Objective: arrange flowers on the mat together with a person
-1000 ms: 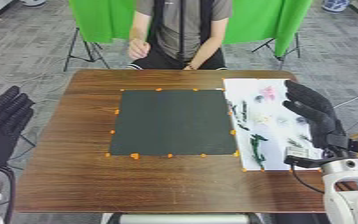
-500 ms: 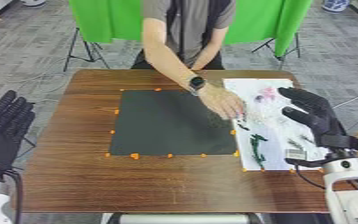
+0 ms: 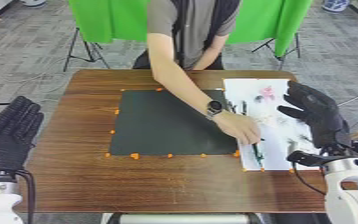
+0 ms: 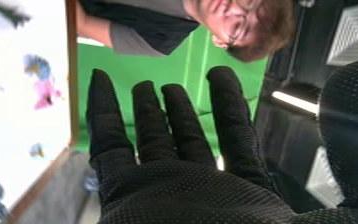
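Head view. Brown wooden table (image 3: pixel 175 192), dark mat (image 3: pixel 171 122) laid on it, orange dabs (image 3: pixel 135 156) along its edges. Just to the right of the mat, a white sheet (image 3: pixel 251 85) with the flowers and greenery on it. Pink flower (image 3: pixel 267 92) toward the far end; dark sprigs (image 3: pixel 232 106) down the left side; a green stem (image 3: pixel 259 157) lying lengthwise at the near left.

The person sits at the far side, one arm stretched across the dark mat. Person's hand (image 3: pixel 238 127), watch (image 3: pixel 214 105) on the wrist, is over the left part of the sheet with fingertips down at the green stem (whether they pinch it or merely touch it, I cannot tell).

My right hand (image 3: pixel 326 125) is above the right side of the sheet, fingers long and straight toward the far side, thumb spread away to the left: wide, and holding nothing. My left hand (image 3: pixel 5 140) is off beyond the left edge of the table, fingers straight and slightly fanned, likewise wide and bare of any load.

Right wrist view. My own black palm, fingers extended and parted. Past them, a blue flower (image 4: pixel 38 66) on the white sheet, near some pink petals (image 4: pixel 45 93), and green cloth (image 4: pixel 113 55) behind the person.
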`<act>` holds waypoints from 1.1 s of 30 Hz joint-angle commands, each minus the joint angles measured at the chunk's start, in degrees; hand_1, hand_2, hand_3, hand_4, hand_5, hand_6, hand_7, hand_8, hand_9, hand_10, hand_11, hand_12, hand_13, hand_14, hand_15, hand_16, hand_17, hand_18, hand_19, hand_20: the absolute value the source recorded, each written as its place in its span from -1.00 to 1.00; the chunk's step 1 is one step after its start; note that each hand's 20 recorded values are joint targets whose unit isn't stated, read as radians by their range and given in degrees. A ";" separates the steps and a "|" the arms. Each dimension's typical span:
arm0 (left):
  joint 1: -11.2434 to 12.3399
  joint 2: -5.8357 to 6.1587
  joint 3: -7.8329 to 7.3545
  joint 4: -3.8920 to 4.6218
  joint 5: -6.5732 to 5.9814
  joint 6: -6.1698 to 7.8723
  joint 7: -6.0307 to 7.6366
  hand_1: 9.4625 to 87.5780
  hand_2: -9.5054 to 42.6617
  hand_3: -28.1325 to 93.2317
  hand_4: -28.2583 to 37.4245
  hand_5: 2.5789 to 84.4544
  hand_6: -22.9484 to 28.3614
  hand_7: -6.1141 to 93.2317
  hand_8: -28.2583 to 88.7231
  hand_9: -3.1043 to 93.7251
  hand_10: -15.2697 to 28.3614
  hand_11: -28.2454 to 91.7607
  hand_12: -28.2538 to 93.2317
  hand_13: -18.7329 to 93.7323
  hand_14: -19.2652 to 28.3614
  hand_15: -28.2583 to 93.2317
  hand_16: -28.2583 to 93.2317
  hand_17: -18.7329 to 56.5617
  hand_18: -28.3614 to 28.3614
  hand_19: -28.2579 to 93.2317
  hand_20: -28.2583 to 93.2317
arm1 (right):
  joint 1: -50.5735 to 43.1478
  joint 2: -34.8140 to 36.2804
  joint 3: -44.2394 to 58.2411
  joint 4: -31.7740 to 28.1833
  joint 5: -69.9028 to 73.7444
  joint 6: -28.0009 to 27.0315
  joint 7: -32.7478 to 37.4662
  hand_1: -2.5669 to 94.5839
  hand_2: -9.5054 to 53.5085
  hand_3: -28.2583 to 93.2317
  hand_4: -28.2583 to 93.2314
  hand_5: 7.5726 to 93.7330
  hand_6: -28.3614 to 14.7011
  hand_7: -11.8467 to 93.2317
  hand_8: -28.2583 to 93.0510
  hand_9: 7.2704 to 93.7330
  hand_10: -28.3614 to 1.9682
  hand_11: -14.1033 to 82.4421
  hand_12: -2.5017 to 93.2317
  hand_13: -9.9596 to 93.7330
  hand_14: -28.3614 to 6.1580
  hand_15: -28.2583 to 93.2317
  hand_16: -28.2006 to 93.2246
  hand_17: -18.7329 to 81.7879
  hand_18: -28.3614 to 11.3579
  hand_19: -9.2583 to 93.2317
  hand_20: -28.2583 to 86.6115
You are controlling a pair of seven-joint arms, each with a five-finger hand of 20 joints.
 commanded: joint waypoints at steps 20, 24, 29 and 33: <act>1.36 -0.82 0.46 -0.51 -0.19 -0.25 0.82 -0.64 -0.31 0.63 -1.00 0.32 0.39 -0.05 -0.72 -0.14 0.41 -0.28 -0.37 -0.21 0.33 -0.20 -0.63 -0.56 0.33 -0.18 -0.36 | -3.15 0.57 3.89 -2.69 -1.81 5.63 4.80 -0.48 -0.51 0.70 -0.90 -0.05 0.20 -0.39 -0.74 -0.06 -0.24 -0.49 -0.62 -0.01 -0.16 -0.25 -0.22 -0.27 -0.49 -0.12 -0.27; 1.61 -0.73 0.02 -0.81 -0.27 0.12 1.15 -0.63 -0.30 0.63 -1.00 0.32 0.40 -0.10 -0.72 -0.13 0.42 -0.28 -0.37 -0.21 0.33 -0.20 -0.63 -0.56 0.33 -0.18 -0.36 | -3.95 0.60 4.86 -2.94 -7.42 6.00 5.69 -0.48 -0.57 0.71 -0.91 -0.06 0.21 -0.39 -0.74 -0.08 -0.22 -0.50 -0.63 -0.03 -0.15 -0.25 -0.24 -0.28 -0.47 -0.12 -0.27; 1.61 -0.86 0.03 -0.96 -0.45 0.45 0.88 -0.63 -0.30 0.63 -1.00 0.28 0.34 -0.22 -0.71 -0.13 0.41 -0.28 -0.37 -0.21 0.34 -0.19 -0.63 -0.56 0.33 -0.17 -0.36 | -3.78 0.96 4.09 -3.00 -12.24 8.03 8.10 -0.47 -0.61 0.72 -0.91 -0.07 0.23 -0.39 -0.74 -0.11 -0.19 -0.51 -0.62 -0.07 -0.13 -0.26 -0.23 -0.31 -0.46 -0.13 -0.27; 1.33 -0.81 0.05 -0.86 -0.34 0.48 0.74 -0.63 -0.30 0.63 -1.00 0.25 0.30 -0.32 -0.69 -0.14 0.41 -0.28 -0.37 -0.21 0.35 -0.19 -0.63 -0.56 0.33 -0.17 -0.37 | -5.40 0.56 5.68 -3.35 -14.08 7.89 8.68 -0.46 -0.63 0.72 -0.91 -0.09 0.22 -0.39 -0.74 -0.14 -0.21 -0.52 -0.62 -0.10 -0.14 -0.26 -0.23 -0.32 -0.44 -0.14 -0.27</act>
